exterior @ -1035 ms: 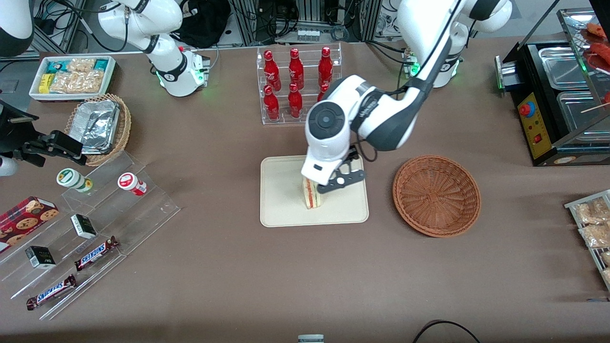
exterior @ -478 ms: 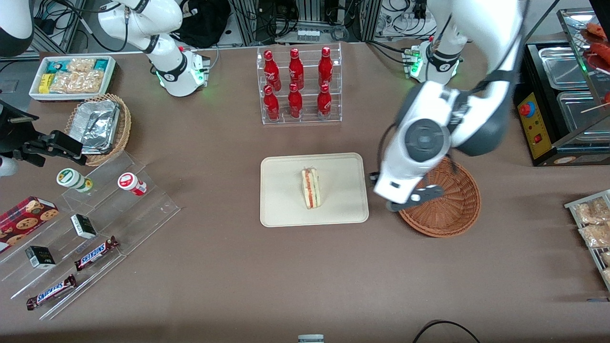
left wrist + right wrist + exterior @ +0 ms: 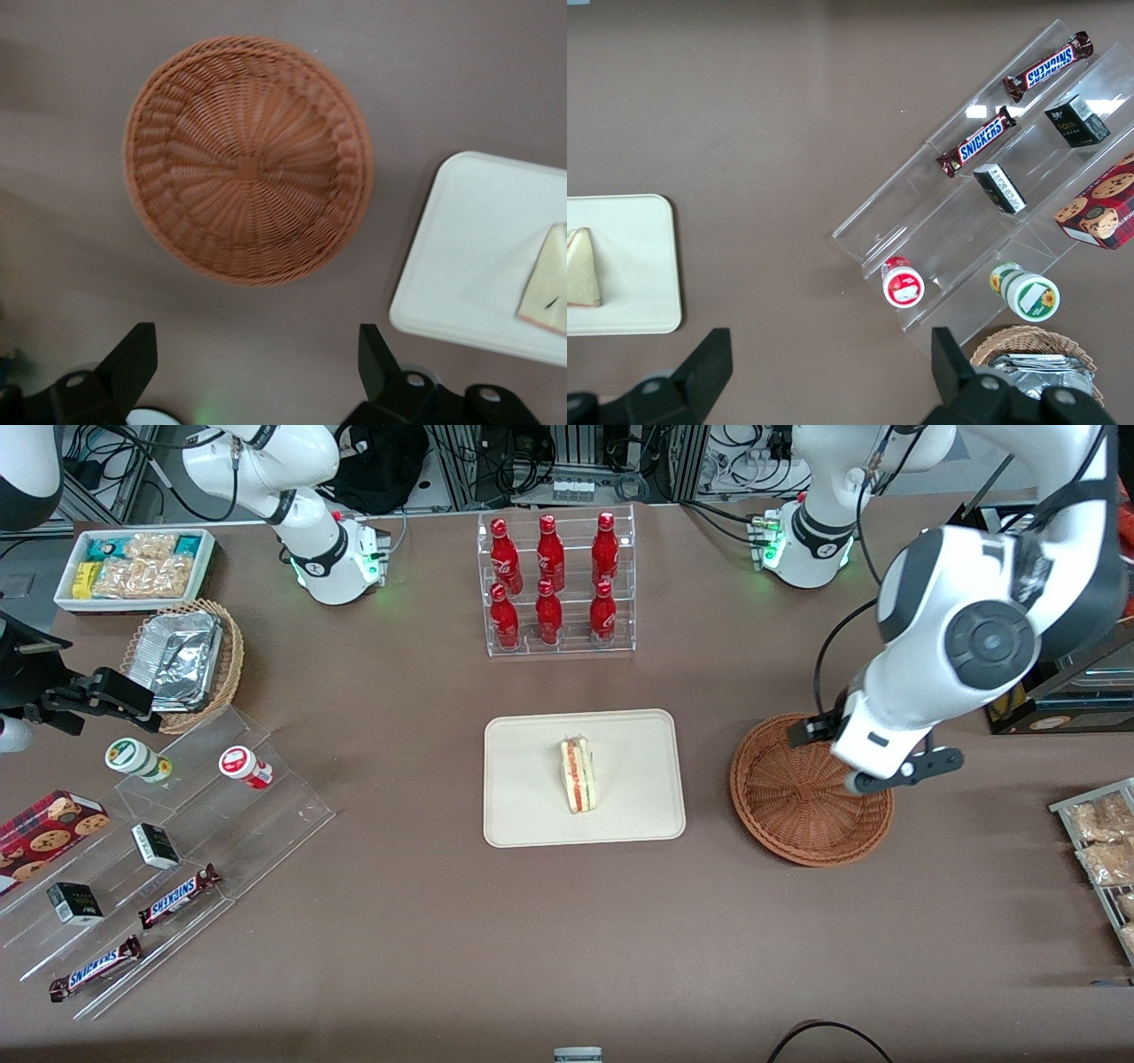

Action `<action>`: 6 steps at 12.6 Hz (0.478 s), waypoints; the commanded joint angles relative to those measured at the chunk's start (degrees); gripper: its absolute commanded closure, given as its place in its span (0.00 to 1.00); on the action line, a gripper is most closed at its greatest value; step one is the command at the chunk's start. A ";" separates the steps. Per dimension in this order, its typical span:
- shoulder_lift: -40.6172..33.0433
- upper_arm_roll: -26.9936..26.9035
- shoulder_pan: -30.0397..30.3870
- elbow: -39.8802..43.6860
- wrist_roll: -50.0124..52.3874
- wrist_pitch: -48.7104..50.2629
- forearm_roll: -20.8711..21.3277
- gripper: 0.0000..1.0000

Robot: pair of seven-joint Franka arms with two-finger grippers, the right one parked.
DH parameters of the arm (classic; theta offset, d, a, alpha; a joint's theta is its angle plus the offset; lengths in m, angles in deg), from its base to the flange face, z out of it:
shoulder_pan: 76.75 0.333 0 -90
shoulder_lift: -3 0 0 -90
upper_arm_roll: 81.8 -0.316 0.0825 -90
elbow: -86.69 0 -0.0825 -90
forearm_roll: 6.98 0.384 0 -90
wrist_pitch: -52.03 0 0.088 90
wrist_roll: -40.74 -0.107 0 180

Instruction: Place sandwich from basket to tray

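Note:
The sandwich (image 3: 578, 776) stands on its edge near the middle of the cream tray (image 3: 523, 815), with its red and green filling facing up. The reddish-brown wicker basket (image 3: 797, 819) lies empty beside the tray, toward the working arm's end. My left gripper (image 3: 866, 763) hangs high over the basket's edge, open and holding nothing. In the left wrist view the gripper (image 3: 255, 356) has its two black fingers (image 3: 133, 359) wide apart over bare table, with the basket (image 3: 248, 159), the tray (image 3: 478, 257) and the sandwich (image 3: 547, 283) in sight. The right wrist view shows the tray (image 3: 638, 266) and the sandwich (image 3: 580, 266).
A clear rack of red bottles (image 3: 554, 584) stands farther from the camera than the tray. A stepped acrylic shelf of snacks (image 3: 168, 850), a tan basket of foil containers (image 3: 182, 660) and a white snack bin (image 3: 133, 567) lie toward the parked arm's end. A black appliance (image 3: 1028, 611) stands toward the working arm's end.
My gripper let go of the sandwich on the tray, rose, and swung over the basket's edge, toward the working arm's end. The sandwich stays standing on the tray.

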 commanded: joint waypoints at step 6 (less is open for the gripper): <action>-8.79 6.99 13.78 -2.85 -13.66 7.72 0.01 0.00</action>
